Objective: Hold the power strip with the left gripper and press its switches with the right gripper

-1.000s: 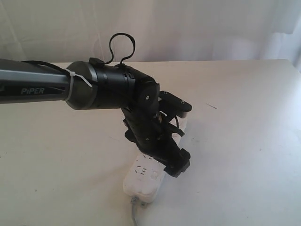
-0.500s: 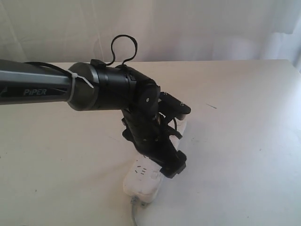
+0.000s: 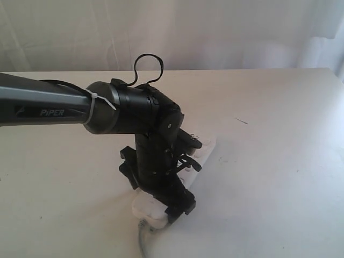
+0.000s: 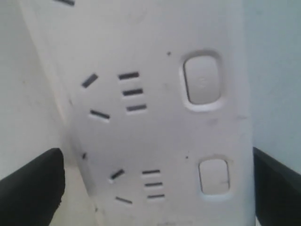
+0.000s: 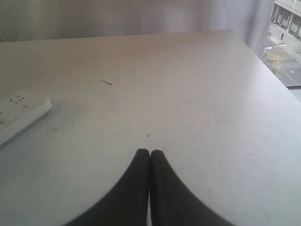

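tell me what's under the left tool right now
The power strip lies under the left tool, between its fingers: two socket sets and two switches show in the wrist view. From outside, the arm covers the strip's middle; only both ends and the grey cord show.

Heads up, your exterior view is heavily backlit. The curtain [image 3: 215, 27] glows and washes the table [image 3: 279, 161] pale, so the left gripper [image 3: 158, 193] reads as a near-solid black blob with only a soft shadow under it. The whole frame is a bit mushy.

Your left wrist view sits so close that the power strip [image 4: 155, 132] goes soft. Its switches [image 4: 202, 80] are fuzzy-edged, and there's a bluish cast along one side.

In your right wrist view the right gripper [image 5: 149, 157] is dark and out of focus. The table has an even sheen, and daylight shows at the window [image 5: 287, 28].
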### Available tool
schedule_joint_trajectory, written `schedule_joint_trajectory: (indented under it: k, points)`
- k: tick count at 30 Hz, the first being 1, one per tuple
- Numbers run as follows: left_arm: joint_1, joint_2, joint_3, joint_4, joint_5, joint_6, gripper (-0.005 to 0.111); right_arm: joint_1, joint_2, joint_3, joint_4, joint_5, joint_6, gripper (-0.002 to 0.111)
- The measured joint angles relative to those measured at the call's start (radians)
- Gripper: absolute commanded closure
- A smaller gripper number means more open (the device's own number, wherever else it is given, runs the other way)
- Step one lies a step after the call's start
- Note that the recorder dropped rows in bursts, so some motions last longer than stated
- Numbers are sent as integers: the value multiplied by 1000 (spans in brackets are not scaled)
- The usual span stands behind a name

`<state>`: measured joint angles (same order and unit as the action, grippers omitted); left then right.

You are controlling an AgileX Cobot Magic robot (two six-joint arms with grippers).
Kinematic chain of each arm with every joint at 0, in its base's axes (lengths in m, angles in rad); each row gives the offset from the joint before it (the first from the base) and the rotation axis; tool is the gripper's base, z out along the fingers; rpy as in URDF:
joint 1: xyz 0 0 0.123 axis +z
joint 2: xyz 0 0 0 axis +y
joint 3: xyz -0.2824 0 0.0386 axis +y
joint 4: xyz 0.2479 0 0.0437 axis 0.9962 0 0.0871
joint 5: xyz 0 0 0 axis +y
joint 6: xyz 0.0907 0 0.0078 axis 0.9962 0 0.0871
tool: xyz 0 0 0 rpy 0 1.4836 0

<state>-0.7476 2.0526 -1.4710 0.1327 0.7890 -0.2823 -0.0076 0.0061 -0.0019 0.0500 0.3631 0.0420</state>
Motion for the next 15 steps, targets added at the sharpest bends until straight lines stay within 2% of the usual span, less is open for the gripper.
schedule_joint_trajectory:
  k: [5,12,13,15]
  points:
    - [0,0,0,2,48,-43,2,0,0,0,0,0,0,108]
    - [0,0,0,-5,-30,112,3,0,0,0,0,0,0,108]
    - [0,0,0,-5,-25,118,7,0,0,0,0,0,0,108]
    - [0,0,0,15,-6,122,32,0,0,0,0,0,0,108]
